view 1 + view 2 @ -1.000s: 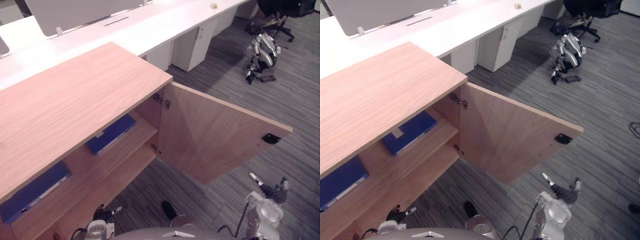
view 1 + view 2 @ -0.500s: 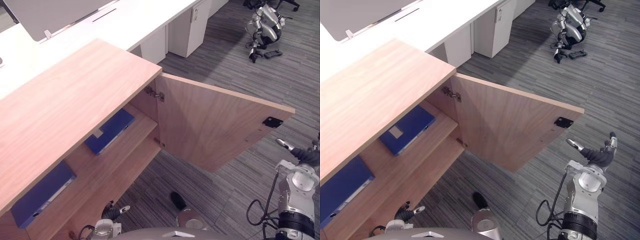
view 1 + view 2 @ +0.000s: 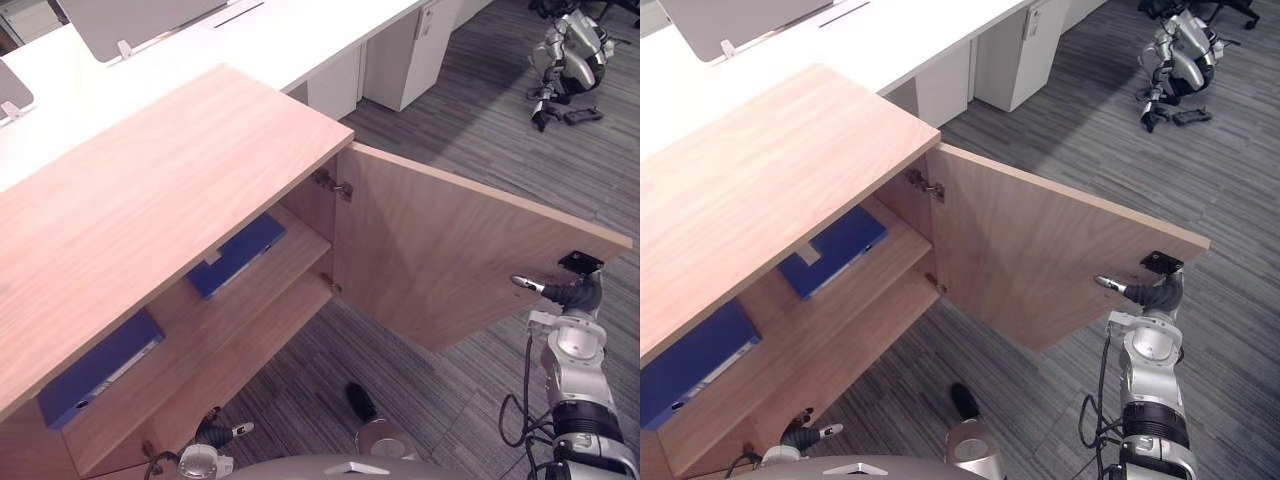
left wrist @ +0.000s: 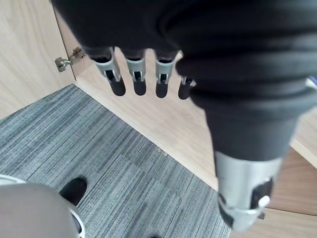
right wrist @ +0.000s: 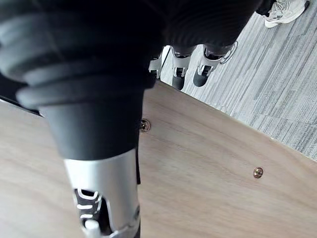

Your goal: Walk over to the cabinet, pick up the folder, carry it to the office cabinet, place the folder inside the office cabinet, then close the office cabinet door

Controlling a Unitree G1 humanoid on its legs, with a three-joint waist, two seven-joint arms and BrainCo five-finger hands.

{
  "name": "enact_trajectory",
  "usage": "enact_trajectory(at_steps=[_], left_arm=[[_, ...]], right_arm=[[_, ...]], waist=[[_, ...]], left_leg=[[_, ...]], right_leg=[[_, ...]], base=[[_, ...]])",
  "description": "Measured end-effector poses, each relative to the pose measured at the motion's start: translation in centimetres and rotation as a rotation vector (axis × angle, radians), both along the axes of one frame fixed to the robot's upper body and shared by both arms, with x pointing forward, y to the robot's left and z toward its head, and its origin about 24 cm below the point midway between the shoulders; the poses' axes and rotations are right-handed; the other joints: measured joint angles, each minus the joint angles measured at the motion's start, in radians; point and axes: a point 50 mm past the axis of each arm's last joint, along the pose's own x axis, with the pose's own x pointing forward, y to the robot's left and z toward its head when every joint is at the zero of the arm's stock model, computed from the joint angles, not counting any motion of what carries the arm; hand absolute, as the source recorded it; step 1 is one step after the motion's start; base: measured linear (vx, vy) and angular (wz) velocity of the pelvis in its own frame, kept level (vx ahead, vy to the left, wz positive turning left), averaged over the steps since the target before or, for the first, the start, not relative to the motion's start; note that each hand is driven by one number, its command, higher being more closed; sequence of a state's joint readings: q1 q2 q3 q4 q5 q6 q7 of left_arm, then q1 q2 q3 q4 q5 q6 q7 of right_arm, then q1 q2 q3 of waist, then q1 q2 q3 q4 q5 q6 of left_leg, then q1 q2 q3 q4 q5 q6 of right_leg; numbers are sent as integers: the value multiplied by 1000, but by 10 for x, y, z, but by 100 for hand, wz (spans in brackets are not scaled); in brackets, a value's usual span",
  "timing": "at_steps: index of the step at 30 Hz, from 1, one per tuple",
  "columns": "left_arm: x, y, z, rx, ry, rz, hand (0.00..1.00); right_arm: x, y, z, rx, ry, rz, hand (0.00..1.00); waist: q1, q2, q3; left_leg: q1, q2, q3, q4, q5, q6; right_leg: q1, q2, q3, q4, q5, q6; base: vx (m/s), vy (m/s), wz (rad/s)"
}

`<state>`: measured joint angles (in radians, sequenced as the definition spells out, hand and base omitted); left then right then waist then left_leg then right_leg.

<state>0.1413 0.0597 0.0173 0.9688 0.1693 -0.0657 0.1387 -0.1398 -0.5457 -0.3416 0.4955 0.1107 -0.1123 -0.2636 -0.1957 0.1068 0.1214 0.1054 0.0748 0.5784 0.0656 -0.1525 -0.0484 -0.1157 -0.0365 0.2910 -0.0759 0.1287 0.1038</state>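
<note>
Right robot hand (image 3: 1152, 293) has moved across to the free edge of the door (image 3: 440, 250), just beside the black latch plate (image 3: 581, 263). The camera has shifted too. Its fingers are spread and loosely straight, pinching nothing. In the wrist view they reach past the door edge with the thumb over the inner face. I can't tell if it's touching yet.

Left robot hand (image 4: 223, 64) hangs low by the cabinet's bottom edge, fingers straight, empty.

Folder (image 3: 236, 254) lies flat on the shelf (image 3: 285, 275) inside the cabinet (image 3: 150, 200), near the hinge side. Second folder (image 3: 98, 366) is on the same shelf, well apart toward the far end. Placing looks done, so the door is the step left.

How I'd do it:
- Hook fingers round the outer face at the free edge, where leverage is best.
- Draw the door through its arc, following the hinges (image 3: 335, 185), not straight in.
- Swap to a flat push for the last part and keep fingers out of the closing gap.

In the way: the left robot hand sits close to the opening, probably in the sweep, so clear it first. The folder looks fully inside the shelf front and shouldn't foul.

Around: white tabletop (image 3: 250, 40) behind, another robot (image 3: 570, 50) on the carpet well apart, a person's shoe (image 5: 287, 11) beyond the door.
</note>
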Motion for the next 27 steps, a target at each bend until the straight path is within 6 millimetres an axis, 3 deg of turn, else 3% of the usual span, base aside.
enact_trajectory(at_steps=[8, 13, 21, 27], left_arm=[[0, 0, 0, 6, 1, -12, 0], [1, 0, 0, 9, 2, -10, 0], [5, 0, 1, 27, 0, -37, 0], [3, -1, -2, 45, 36, -88, 0]], right_arm=[[3, 4, -1, -3, 4, 16, 0], [-4, 18, -10, 61, -40, 6, 0], [-47, 66, -29, 134, -62, 80, 0], [-84, 113, -53, 256, 21, 184, 0]], waist=[[1, -4, 9], [0, -5, 10], [-16, -31, 9], [-25, -93, -5]], left_leg=[[-1, 4, -5, 5, 0, 1], [-1, 9, -8, 3, 0, 0], [3, 13, -7, 5, 1, 0], [3, 23, 0, 24, -4, -7]], right_leg=[[-1, 0, -7, -11, -6, -11], [-1, 1, -30, -11, 2, -6], [-1, 9, -25, -11, 12, -4], [-1, 12, -20, -11, 15, -21]], base=[[-71, -67, 0], [-36, -56, 0], [-50, -53, -4], [-91, -71, -8]])
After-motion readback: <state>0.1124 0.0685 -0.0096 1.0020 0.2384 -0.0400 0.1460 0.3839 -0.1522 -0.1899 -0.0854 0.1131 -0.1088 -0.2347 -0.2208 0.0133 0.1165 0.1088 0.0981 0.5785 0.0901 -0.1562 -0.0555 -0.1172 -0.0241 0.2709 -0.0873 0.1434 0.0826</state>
